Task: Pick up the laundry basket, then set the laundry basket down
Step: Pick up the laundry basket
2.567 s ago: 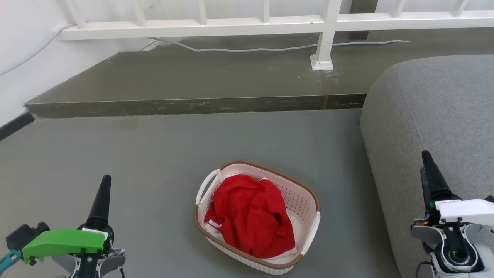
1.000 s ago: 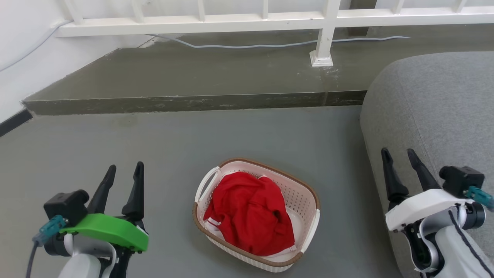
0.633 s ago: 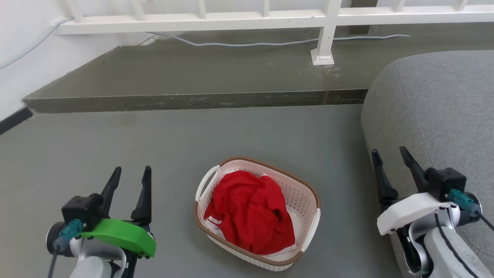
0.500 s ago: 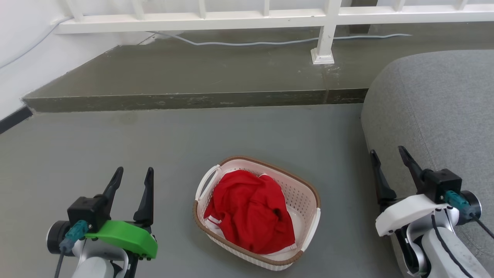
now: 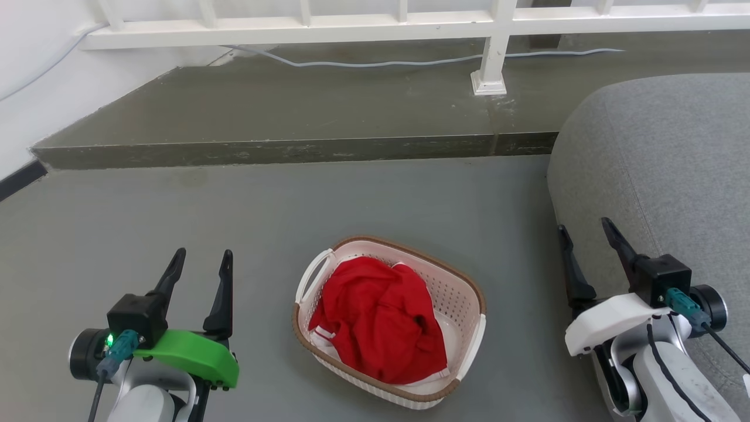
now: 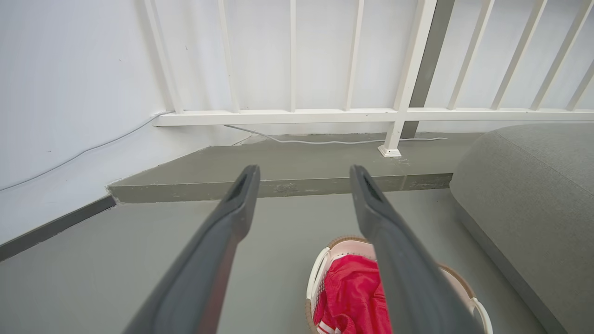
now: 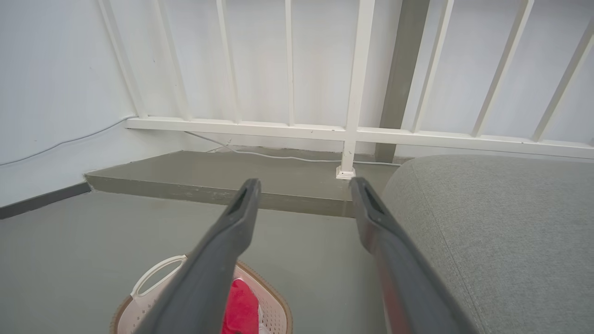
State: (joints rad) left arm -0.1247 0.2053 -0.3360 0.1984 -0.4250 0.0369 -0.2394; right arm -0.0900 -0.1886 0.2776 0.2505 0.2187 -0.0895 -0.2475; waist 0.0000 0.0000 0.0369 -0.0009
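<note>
The laundry basket (image 5: pixel 460 296) is cream-white with perforated walls, a brown rim and white loop handles. It sits on the grey floor at the lower middle of the head view with a red garment (image 5: pixel 378 319) bunched inside. My left gripper (image 5: pixel 201 261) is open, well to the basket's left, holding nothing. My right gripper (image 5: pixel 585 230) is open at the basket's right, beside the sofa. In the left wrist view the laundry basket (image 6: pixel 320 278) lies low between and behind the fingers (image 6: pixel 232 218). The right wrist view has the laundry basket (image 7: pixel 153 278) at the lower left.
A grey sofa (image 5: pixel 662 170) fills the right side, close to my right arm. A raised concrete step (image 5: pixel 293 149) runs across behind the basket, with a white railing (image 5: pixel 492 53) and a loose cable (image 5: pixel 363 61) on it. A white wall (image 5: pixel 35 88) stands at the left.
Both grippers stayed open and turned so both fingers show. Both arms shifted slightly inward toward the basket. The basket has not moved.
</note>
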